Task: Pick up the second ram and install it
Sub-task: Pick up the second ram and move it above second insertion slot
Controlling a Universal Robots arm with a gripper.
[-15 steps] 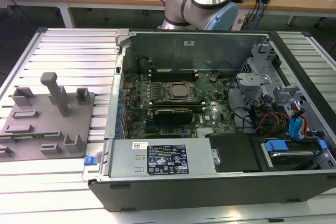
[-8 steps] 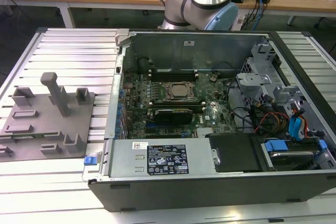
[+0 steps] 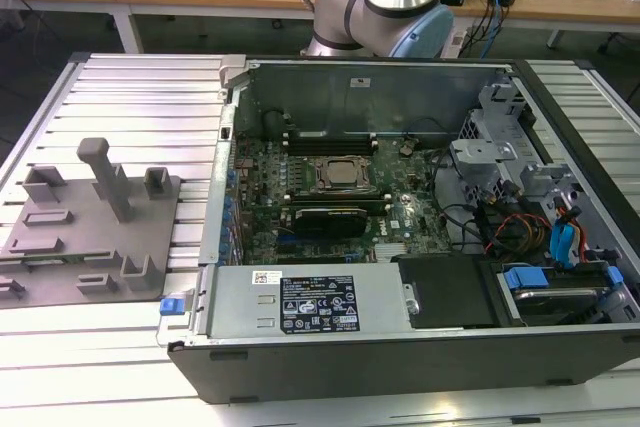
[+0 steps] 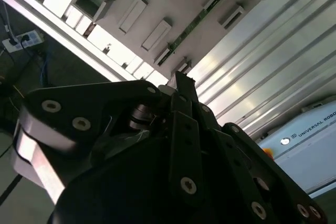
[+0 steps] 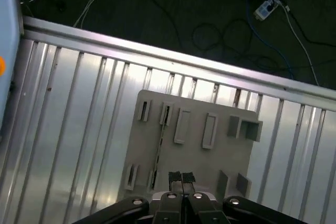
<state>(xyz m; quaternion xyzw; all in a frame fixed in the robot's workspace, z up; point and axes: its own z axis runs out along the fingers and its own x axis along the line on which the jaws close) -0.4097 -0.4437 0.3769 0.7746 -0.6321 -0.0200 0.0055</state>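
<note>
1. At the exterior view's left, the fixture plate holds the second ram on edge.
2. The gripper, pinched together and empty, hangs over the plate near the ram, not touching it.
3. The open computer case sits to the right.

There's the second ram in the first wrist view, a long, thin green stick standing on its long edge. It sits in the slotted holders of the grey fixture plate, not yet picked up.
</note>
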